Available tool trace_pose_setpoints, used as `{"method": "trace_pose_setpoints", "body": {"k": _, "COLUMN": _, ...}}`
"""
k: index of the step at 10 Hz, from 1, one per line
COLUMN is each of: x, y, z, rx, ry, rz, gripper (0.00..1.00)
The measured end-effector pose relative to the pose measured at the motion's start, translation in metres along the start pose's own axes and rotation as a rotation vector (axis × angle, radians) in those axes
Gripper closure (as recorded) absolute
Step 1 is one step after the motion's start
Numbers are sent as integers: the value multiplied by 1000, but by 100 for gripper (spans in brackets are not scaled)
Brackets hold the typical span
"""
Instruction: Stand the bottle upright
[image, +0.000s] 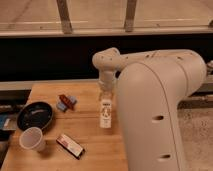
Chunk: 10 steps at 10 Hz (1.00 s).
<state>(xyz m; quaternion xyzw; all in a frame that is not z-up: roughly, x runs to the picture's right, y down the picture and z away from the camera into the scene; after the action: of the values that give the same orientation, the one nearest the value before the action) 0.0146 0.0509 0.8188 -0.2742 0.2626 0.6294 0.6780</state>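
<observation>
Pale, grainy wooden desk (92, 145) stands before a dark wall. A smooth, rounded white arm (160, 110) reaches over it. Its hand (106, 94) is closed on the cap end of the bottle (105, 114), a slim whitish plastic cylinder with a cream, red-marked label, near the desk's middle.

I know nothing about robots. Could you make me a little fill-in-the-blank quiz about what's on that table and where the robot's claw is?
1. The gripper is at the upper end, as pictured, of the bottle, which is held above a ___ table.
2. The paper cup is ___ in colour.
3. In the picture, the dark packet lies just to the ___ of the cup.
4. In the picture, the black dish sits to the ___ of the bottle.

Missing words: wooden; white; right; left.
</observation>
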Motion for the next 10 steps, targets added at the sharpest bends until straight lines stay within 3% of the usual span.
{"method": "trace_pose_setpoints", "body": {"k": 10, "x": -31, "y": 16, "z": -18, "rx": 1, "ry": -50, "rz": 7, "gripper": 100}}
